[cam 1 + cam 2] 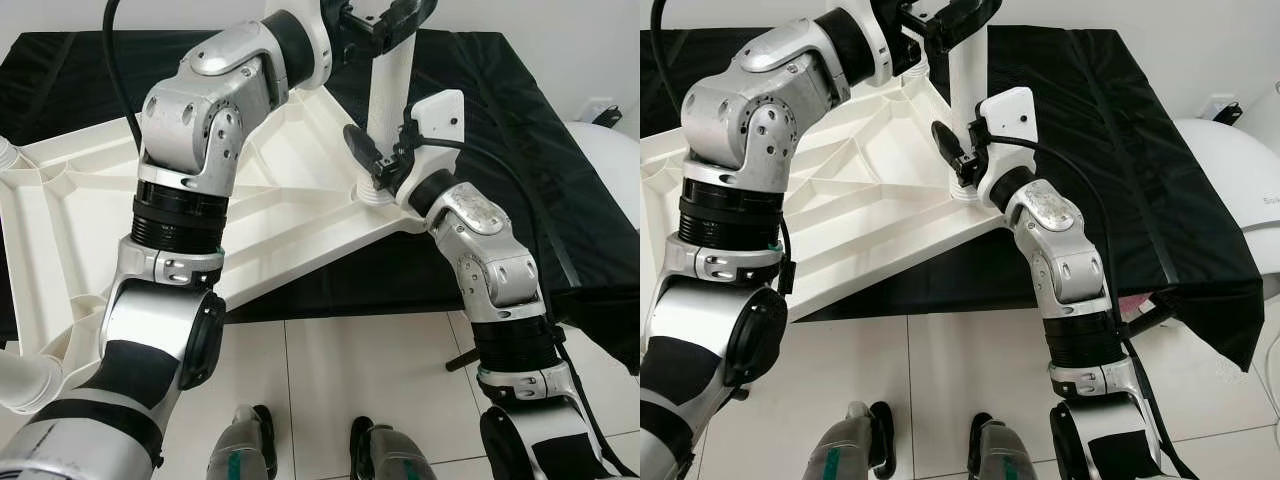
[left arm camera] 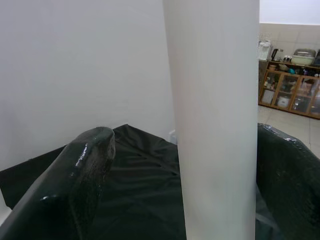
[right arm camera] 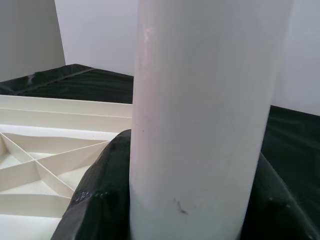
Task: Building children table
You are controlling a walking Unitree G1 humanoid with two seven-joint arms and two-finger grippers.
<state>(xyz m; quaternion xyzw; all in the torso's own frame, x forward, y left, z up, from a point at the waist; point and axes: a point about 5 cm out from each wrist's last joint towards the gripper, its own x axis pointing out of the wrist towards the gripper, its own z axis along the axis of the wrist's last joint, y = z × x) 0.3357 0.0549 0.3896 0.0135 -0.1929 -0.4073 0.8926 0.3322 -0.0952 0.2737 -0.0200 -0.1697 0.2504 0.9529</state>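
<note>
On the upturned tabletop point(image 1: 300, 215) the leg point(image 1: 392, 85) stands upright — the right gripper clamps it, the left is open around it.

A black cloth point(image 1: 1140, 180) covers the counter, over a white tiled floor point(image 1: 340, 370). White walls point(image 2: 75, 65) stand behind; a wooden cabinet point(image 2: 290, 92) stands far off.

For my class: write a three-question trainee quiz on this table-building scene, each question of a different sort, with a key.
1. True or false: the white table leg stands upright at a corner of the upturned tabletop.
2. Which gripper holds the leg near its base? A) left gripper B) right gripper
3. Fill in: the tabletop lies on a ____ cloth.

Key
1. True.
2. B; the left gripper is open around the leg higher up.
3. Black.
</note>
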